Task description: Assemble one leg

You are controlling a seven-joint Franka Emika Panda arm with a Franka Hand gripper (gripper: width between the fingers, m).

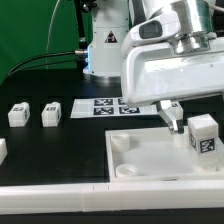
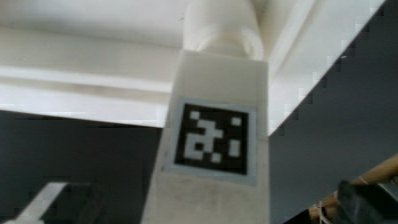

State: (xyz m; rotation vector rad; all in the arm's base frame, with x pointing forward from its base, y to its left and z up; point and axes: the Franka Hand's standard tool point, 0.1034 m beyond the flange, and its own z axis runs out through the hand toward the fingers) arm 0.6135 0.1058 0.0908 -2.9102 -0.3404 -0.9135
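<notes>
Exterior view showed the black tabletop with the arm looming over its edge on the exterior view's right. The large white panel filled the near corner on that side. The leg seemed to stand upright on the panel, close to that same edge, its tag facing the camera. To grasp it well, I judged, the jaws should centre on the post, close squarely across its flat sides and keep it vertical. The wrist was bent down over the panel. The jaws hung just beside the leg, apparently spread and holding nothing.
</notes>
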